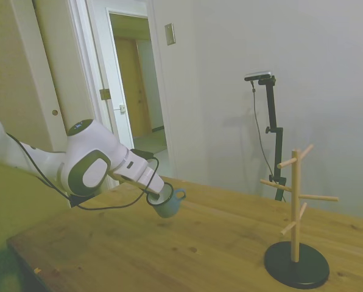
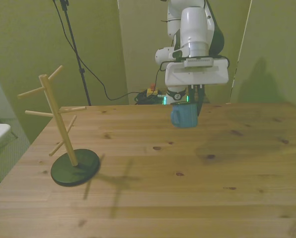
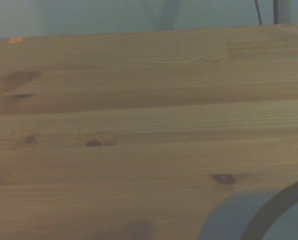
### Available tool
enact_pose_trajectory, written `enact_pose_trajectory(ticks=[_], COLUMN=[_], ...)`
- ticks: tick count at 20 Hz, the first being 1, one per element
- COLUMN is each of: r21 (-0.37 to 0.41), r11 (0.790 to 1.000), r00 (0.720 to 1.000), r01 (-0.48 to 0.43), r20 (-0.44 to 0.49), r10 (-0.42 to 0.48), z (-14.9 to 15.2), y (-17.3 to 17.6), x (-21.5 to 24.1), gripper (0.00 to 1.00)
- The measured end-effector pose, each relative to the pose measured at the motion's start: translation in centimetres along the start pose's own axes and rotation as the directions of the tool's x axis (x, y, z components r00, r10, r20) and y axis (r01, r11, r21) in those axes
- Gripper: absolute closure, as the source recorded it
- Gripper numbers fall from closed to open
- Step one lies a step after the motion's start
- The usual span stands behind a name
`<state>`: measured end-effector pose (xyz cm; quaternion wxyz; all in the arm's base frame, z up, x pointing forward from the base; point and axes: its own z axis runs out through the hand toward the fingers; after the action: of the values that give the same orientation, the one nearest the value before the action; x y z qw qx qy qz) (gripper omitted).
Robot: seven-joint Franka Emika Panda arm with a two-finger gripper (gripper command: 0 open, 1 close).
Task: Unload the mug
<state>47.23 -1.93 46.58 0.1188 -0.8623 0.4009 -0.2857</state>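
The mug [image 2: 184, 116] is teal and hangs a little above the wooden table [image 2: 153, 198], near its far edge and right of the middle in the front view. My gripper [image 2: 192, 101] comes down from above and is shut on the mug's rim. In the side view the mug [image 1: 168, 206] tilts, its loop handle pointing toward the rack, and the gripper [image 1: 159, 196] holds it at the rim. A curved piece of the mug's rim [image 3: 261, 214] shows in a corner of the wrist view, over bare wood.
A wooden mug rack [image 2: 58, 121] with bare pegs stands on a round dark base [image 2: 75, 167] at the front view's left; the same rack [image 1: 296, 207] is at the right of the side view. A black cable [image 1: 108, 204] loops under the arm.
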Motion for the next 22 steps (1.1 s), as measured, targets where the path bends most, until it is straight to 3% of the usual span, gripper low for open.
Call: enact_pose_trajectory(ticks=[3, 12, 22], r21=[-0.048, -0.176, -0.235], r11=[0.999, 0.983, 0.969], r00=[0.998, 0.978, 0.963], r01=[0.009, 0.060, 0.082], r20=[0.061, 0.208, 0.268], r10=[-0.006, -0.023, -0.016], z=[-0.5, 2.3, 5.1], y=[1.0, 2.7, 3.3], x=[-0.4, -2.3, -2.6], gripper=[1.00, 1.00, 1.00])
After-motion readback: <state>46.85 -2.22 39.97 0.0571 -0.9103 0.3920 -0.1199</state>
